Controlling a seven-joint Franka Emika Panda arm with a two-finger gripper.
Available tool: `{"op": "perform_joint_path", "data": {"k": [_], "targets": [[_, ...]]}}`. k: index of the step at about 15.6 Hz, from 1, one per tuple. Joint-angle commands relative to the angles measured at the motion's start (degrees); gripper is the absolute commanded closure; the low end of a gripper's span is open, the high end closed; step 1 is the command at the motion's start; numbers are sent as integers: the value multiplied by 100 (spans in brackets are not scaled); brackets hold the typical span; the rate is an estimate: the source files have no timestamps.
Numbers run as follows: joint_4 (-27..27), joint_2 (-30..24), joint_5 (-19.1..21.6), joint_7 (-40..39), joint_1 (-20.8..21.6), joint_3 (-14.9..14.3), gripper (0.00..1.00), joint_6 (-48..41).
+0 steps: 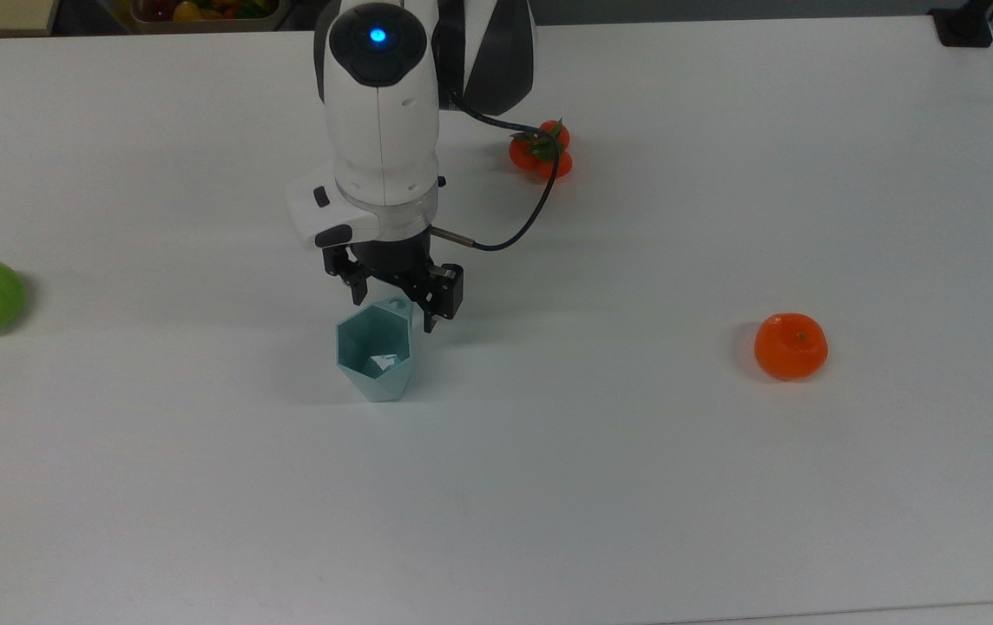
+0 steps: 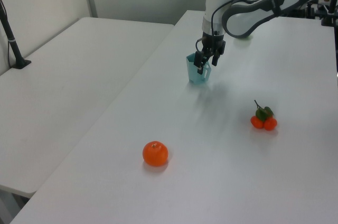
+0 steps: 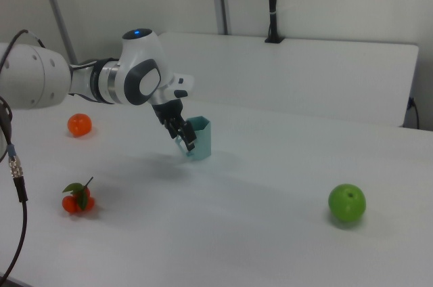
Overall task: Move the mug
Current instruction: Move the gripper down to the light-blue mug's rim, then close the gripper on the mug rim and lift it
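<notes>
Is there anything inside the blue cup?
Looking down in the top view, the mug looks empty: just its teal walls and a pale shiny patch at the bottom. The open gripper is beside the handle, and the rim there is in plain view.

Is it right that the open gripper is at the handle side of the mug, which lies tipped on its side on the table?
Not quite: the mug stands upright, rim up, as the right view shows. The gripper is indeed open at its handle side.
</notes>
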Motion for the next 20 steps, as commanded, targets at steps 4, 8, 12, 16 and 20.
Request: {"op": "perform_joint_path", "data": {"k": [4,8,12,16,20], "targets": [[-150,125,-344,176,164,-10,55,363],[-124,125,-344,159,138,-10,68,409],[-98,125,-422,132,112,-10,68,426],[-142,142,-764,97,85,-10,75,769],[-142,195,-871,97,94,-10,100,769]]}}
